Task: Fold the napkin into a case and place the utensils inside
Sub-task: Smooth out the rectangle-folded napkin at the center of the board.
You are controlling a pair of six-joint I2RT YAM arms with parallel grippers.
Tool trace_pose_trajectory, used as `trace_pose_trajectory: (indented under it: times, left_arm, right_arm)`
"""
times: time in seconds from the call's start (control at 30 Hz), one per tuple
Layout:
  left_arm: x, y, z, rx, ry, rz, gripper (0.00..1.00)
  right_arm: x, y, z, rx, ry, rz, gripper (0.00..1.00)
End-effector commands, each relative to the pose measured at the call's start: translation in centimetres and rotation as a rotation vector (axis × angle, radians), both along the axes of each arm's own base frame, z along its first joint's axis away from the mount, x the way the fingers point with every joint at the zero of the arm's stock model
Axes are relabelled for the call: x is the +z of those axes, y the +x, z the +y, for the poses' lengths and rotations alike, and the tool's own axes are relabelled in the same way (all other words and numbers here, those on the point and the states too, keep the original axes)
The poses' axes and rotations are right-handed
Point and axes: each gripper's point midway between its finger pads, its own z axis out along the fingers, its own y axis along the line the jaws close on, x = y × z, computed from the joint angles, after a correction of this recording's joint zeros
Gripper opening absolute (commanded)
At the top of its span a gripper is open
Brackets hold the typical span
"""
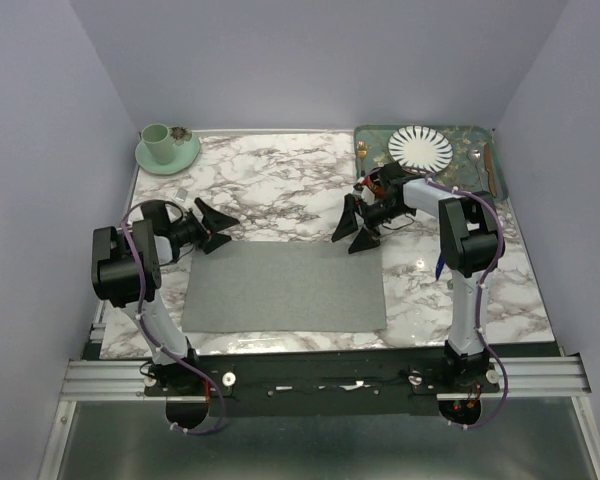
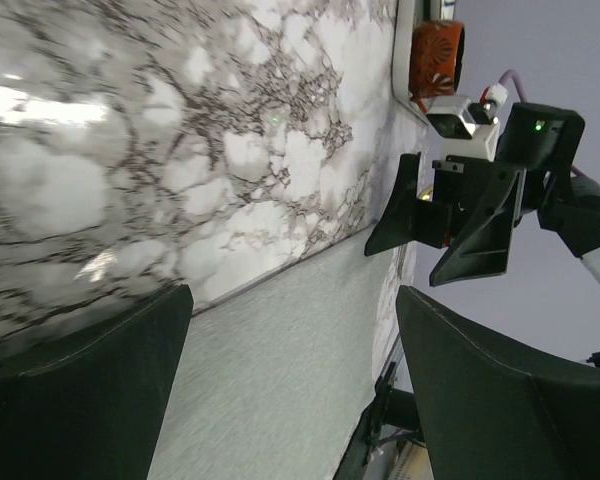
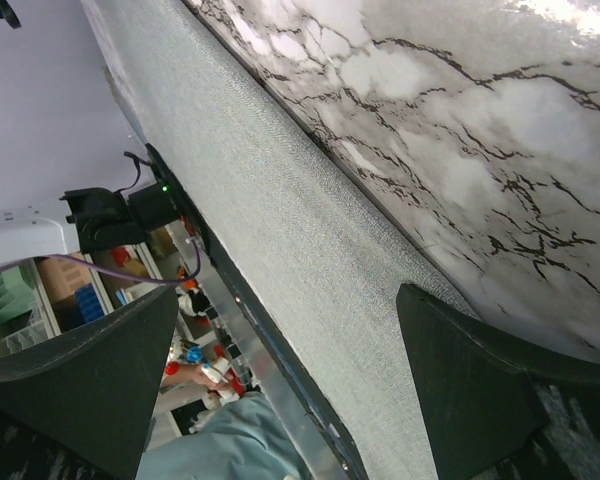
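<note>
The grey napkin (image 1: pixel 280 285) lies flat and unfolded on the marble table, near the front. My left gripper (image 1: pixel 217 225) is open and empty, hovering just past the napkin's far left corner. My right gripper (image 1: pixel 355 226) is open and empty over the far right corner. The left wrist view shows the napkin (image 2: pixel 280 370) between my open fingers (image 2: pixel 90 390), with the right gripper (image 2: pixel 460 215) beyond. The right wrist view shows the napkin (image 3: pixel 330 250) below my open fingers (image 3: pixel 500 390). Slim utensils (image 1: pixel 488 168) lie on the tray's right side; their colours are unclear.
A green patterned tray (image 1: pixel 372 133) at the back right holds a striped plate (image 1: pixel 420 147) and a small gold fork (image 1: pixel 362 151). A green cup on a saucer (image 1: pixel 165 148) stands at the back left. Purple walls enclose the table.
</note>
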Motion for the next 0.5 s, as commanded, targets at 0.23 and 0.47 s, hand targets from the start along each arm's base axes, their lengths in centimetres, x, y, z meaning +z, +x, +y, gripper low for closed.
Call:
trace_pose_trajectory:
  times: [0.23, 0.47]
  left_arm:
    - [-3.1, -2.2, 8.0, 0.043, 0.085, 0.060, 0.99]
    - [2.9, -2.0, 5.9, -0.040, 0.077, -0.105, 0.99]
  right_arm:
    - [-4.1, 0.8, -2.6, -0.013, -0.179, -0.002, 1.00]
    - [3.1, 1.1, 1.9, 0.068, 0.066, -0.119, 1.00]
